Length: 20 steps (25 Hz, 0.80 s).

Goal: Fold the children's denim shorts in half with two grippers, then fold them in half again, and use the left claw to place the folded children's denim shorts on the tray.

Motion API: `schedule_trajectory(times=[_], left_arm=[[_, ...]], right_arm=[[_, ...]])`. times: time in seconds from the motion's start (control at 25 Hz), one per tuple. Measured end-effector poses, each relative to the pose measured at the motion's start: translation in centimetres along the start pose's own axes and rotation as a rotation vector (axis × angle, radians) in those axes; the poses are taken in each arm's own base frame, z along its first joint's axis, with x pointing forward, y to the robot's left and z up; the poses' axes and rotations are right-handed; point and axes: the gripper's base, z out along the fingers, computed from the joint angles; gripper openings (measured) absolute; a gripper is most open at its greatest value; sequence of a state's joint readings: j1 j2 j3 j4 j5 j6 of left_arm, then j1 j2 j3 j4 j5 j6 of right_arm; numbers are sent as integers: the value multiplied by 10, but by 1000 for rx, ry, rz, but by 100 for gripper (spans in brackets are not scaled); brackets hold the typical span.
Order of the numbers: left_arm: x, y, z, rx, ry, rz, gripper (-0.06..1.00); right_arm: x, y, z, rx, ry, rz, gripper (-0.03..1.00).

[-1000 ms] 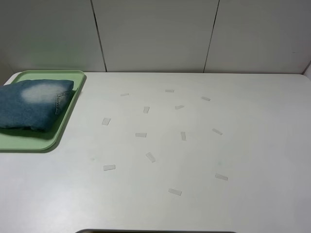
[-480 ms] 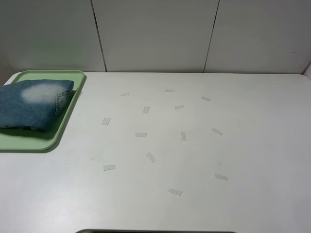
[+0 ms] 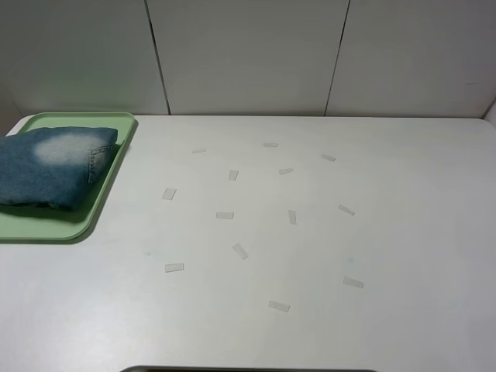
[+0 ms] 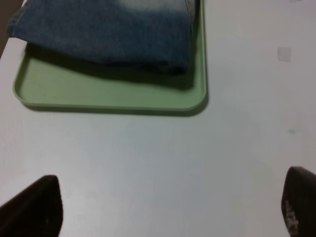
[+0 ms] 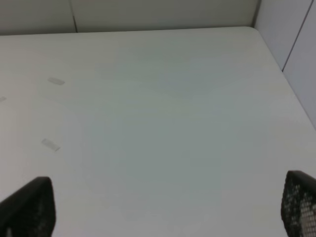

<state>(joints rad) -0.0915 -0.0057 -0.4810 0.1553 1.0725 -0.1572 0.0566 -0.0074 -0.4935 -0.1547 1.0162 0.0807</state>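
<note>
The folded denim shorts (image 3: 48, 166) lie on the green tray (image 3: 98, 208) at the table's far left. They also show in the left wrist view (image 4: 108, 34), resting on the tray (image 4: 108, 96). My left gripper (image 4: 168, 210) is open and empty over bare table, short of the tray; only its two dark fingertips (image 4: 34, 207) show. My right gripper (image 5: 163, 210) is open and empty over the right side of the table, with its fingertips (image 5: 298, 205) wide apart. Neither gripper shows in the exterior high view.
Several small pieces of clear tape (image 3: 240, 250) are stuck across the middle of the white table (image 3: 403, 232). A grey panelled wall stands behind the table. The table's right edge (image 5: 276, 59) shows in the right wrist view.
</note>
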Motion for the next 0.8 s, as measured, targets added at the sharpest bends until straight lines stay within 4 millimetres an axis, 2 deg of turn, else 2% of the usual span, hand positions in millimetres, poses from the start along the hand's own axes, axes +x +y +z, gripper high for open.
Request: schedule_trajectory(times=[0.8], left_arm=[[0, 0, 0, 0, -2, 0, 87]], right_arm=[[0, 0, 0, 0, 0, 0, 69]])
